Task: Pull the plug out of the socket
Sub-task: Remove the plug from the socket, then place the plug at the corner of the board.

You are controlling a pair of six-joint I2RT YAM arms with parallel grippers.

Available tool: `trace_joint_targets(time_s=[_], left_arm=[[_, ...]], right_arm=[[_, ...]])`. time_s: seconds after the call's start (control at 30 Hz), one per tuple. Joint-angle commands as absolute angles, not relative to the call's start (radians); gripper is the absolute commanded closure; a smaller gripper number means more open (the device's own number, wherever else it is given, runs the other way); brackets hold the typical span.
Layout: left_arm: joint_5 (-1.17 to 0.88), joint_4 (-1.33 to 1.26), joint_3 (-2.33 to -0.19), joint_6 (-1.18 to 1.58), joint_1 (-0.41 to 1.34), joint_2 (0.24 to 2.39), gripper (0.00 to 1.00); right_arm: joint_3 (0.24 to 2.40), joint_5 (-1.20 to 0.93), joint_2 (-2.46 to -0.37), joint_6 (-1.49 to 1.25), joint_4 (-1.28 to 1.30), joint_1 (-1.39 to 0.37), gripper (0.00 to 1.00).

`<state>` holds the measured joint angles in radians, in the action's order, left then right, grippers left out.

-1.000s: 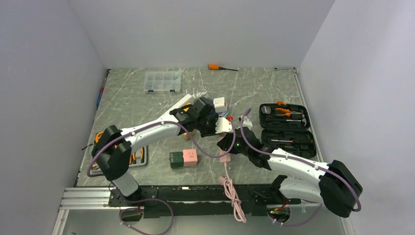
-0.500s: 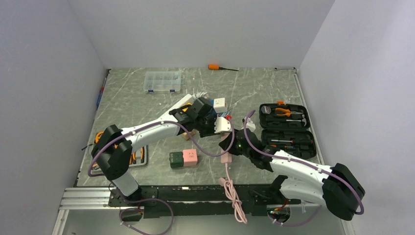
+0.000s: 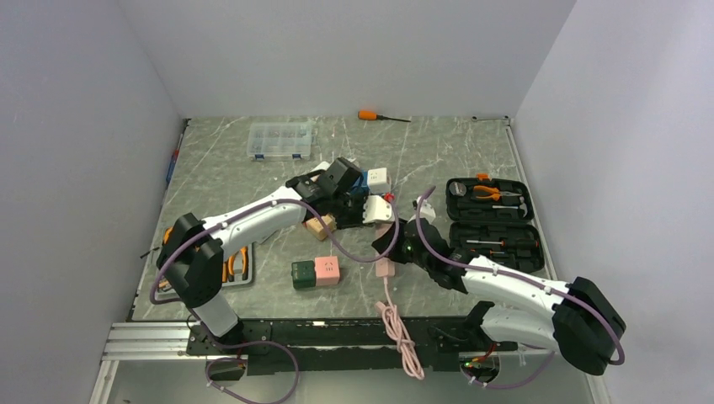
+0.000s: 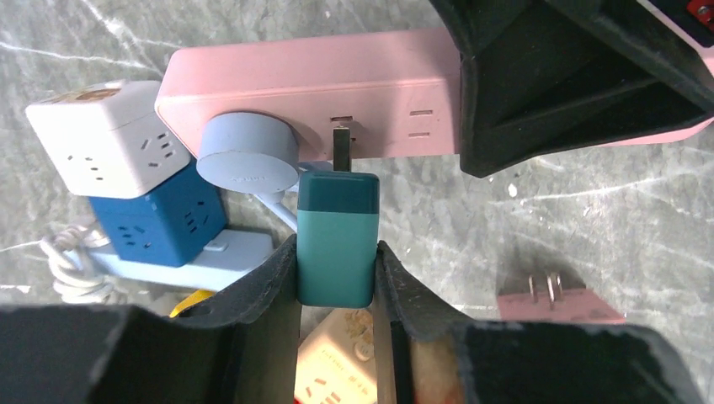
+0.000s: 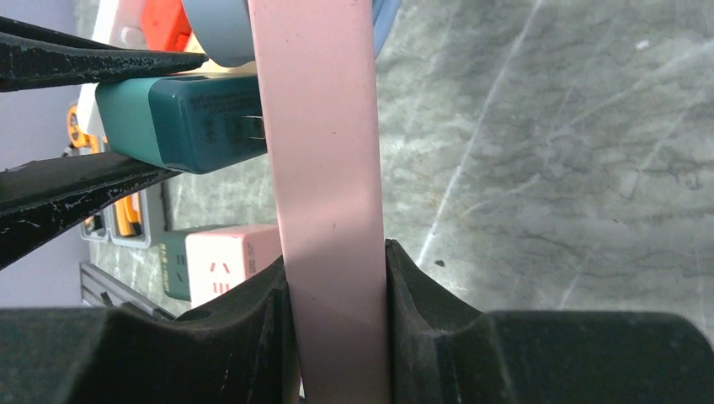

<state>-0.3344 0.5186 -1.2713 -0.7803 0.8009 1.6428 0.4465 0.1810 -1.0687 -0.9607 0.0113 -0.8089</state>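
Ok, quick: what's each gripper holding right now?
Left gripper: closed on the teal rectangular plug, its prongs partly exposed.
Right gripper: closed on the pink plastic power strip.

From top view I found power strip near table centre. Tool case lay at 2 o'clock of it, screwdriver at 12 by far edge, parts box at 11, pair of cube adapters at 9. In left wrist view I noted plug at 6 o'clock of strip, body apart from it, prong reaching strip face. Round plug sat on strip at plug's 10. Cube sockets lay at round plug's 9.
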Motion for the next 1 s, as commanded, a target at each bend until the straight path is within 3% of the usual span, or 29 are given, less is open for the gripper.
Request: trace_joint_targets(time_s=[0.0,0.13,0.47,0.73,0.97], left_arm=[[-0.003,0.842,-1.428,-0.875,0.665,1.591,1.00],[0.025,0.915,-1.503,-0.887,0.703,1.566,1.00],[0.072,0.958,-1.428,-0.892,0.826,1.481,1.00],[-0.165,0.997,-1.457,-0.902,0.844,1.408,1.00],[-0.255,0.962,-1.405,-0.926,0.957,1.364,1.00]], right_arm=[[0.407,0.452,-1.114,-1.005,0.333,-0.769,1.00],[0.438,0.462,-1.144,-1.010,0.352,-0.769,1.00],[0.496,0.452,-1.182,-0.992,0.364,-0.770,1.00],[0.549,0.397,-1.177,-0.928,0.326,-0.770,1.00],[0.602,0.336,-1.206,-0.909,0.265,-0.769,1.00]])
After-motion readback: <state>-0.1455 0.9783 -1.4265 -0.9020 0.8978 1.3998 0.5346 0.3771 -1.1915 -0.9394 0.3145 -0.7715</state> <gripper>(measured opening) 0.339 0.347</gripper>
